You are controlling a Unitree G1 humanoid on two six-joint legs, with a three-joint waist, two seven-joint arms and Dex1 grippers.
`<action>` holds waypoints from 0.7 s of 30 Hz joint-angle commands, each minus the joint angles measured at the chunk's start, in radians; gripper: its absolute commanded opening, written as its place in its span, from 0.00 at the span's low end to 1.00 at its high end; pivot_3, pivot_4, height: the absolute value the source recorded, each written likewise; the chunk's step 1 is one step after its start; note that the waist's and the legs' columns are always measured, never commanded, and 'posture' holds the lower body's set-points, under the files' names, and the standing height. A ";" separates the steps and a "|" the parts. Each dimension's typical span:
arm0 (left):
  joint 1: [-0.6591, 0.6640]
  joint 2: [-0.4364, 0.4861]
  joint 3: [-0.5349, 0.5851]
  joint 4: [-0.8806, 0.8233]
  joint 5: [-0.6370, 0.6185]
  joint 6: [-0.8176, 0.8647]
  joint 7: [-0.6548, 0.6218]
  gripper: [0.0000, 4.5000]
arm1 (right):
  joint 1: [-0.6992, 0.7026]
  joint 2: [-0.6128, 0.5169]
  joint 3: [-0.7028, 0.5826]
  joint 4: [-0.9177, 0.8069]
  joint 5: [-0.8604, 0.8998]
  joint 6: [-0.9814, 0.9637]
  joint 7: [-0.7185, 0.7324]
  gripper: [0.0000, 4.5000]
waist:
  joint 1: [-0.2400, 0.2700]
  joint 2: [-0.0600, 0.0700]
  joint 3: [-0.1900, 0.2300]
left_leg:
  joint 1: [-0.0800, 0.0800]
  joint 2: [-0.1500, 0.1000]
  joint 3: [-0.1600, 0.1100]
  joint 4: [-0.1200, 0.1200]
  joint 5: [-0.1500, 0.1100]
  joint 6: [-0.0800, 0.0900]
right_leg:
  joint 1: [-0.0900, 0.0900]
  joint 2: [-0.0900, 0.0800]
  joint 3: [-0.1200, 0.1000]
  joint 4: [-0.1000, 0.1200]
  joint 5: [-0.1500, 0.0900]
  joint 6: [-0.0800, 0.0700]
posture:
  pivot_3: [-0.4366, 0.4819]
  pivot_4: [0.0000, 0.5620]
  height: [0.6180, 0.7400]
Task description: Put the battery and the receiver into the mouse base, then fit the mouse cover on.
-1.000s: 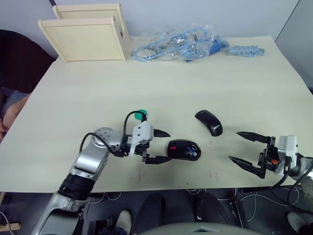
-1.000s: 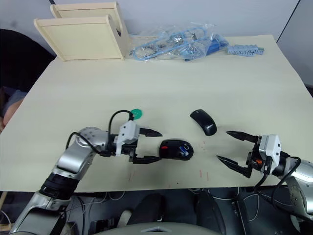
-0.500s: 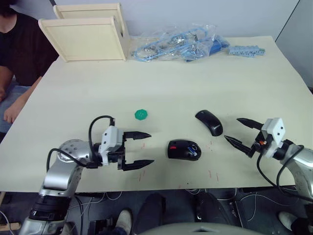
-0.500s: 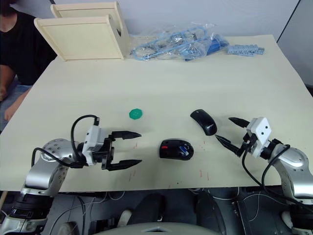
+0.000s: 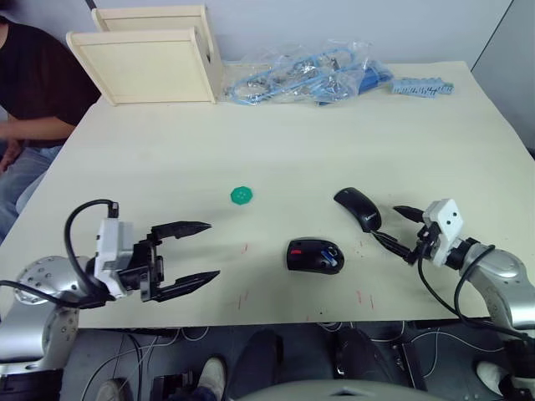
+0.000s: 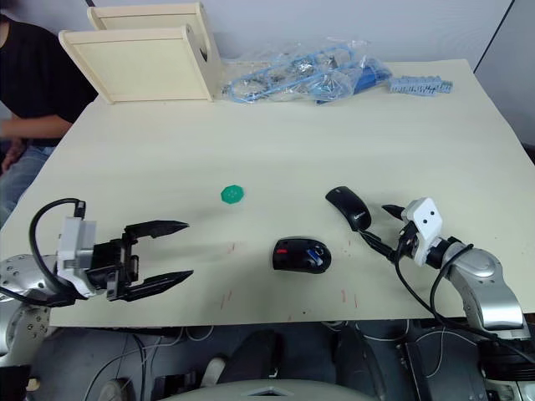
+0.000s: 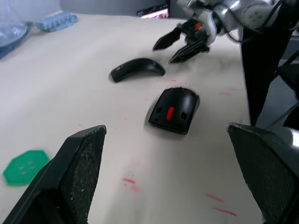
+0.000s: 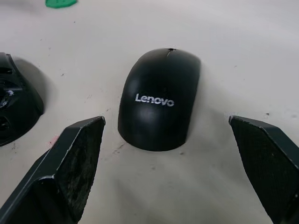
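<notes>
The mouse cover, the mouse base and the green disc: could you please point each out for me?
mouse cover [image 8: 160,100]: right wrist view, on its curved top by the logo.
mouse base [image 5: 313,255]: left eye view, middle of its open inside.
green disc [image 6: 233,194]: right eye view, its centre.

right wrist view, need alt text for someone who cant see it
A glossy black mouse cover with a white Lenovo logo lies on a pale table, centred between the open right gripper's two black fingers, which touch nothing. The edge of the black mouse base lies beside it, and a green disc sits farther off.
</notes>
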 commanded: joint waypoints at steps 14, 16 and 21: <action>-0.066 0.009 -0.004 -0.037 -0.041 0.063 0.012 0.98 | -0.008 0.116 0.057 -0.159 -0.065 0.133 -0.231 1.00 | -0.002 0.000 0.000 | 0.000 0.000 0.000 0.000 0.000 0.000 | 0.000 0.001 0.000 0.000 0.000 0.000 | 0.48 0.27 1.00; -0.076 0.010 -0.009 -0.039 -0.041 0.071 0.014 0.98 | -0.007 0.128 0.065 -0.171 -0.072 0.156 -0.256 1.00 | -0.001 0.000 0.000 | 0.000 0.000 0.000 0.000 0.000 0.000 | 0.000 0.001 0.000 0.000 0.000 0.000 | 0.48 0.27 1.00; -0.070 0.010 -0.006 -0.051 -0.043 0.080 0.005 0.98 | -0.002 0.142 0.080 -0.189 -0.076 0.189 -0.277 1.00 | -0.002 0.000 0.000 | 0.000 0.000 0.000 -0.001 0.000 0.000 | -0.001 0.001 0.000 0.000 0.000 0.000 | 0.48 0.27 1.00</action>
